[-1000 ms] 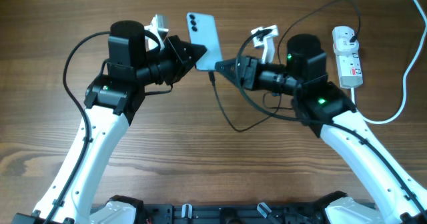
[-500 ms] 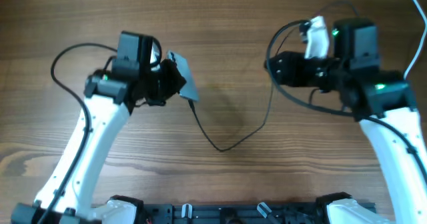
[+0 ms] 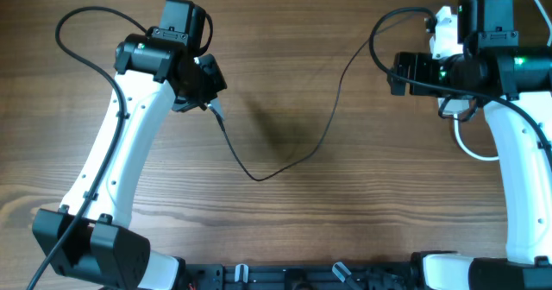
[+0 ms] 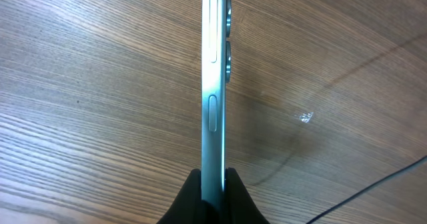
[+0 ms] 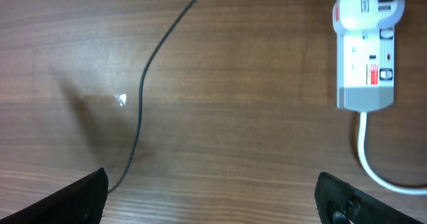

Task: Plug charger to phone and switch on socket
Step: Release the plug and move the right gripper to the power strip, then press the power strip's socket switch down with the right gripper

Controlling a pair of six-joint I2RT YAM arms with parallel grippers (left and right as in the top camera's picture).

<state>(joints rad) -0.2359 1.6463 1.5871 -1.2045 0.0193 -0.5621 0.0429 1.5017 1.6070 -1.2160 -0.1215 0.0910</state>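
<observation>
phone [image 4: 213, 84] pinched edge-on in left claw [image 4: 213, 184]; socket [image 5: 365, 57], wrist view only, beyond spread right claw [image 5: 211, 177]

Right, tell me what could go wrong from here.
1. The left gripper pinches only one end of the phone, held edge-on above the table; it could pivot or slip.
2. The charger runs from that end; moving away might tug it loose.
3. The open right gripper sits off to the side of the socket; a poorly aimed press could just shove it.
</observation>
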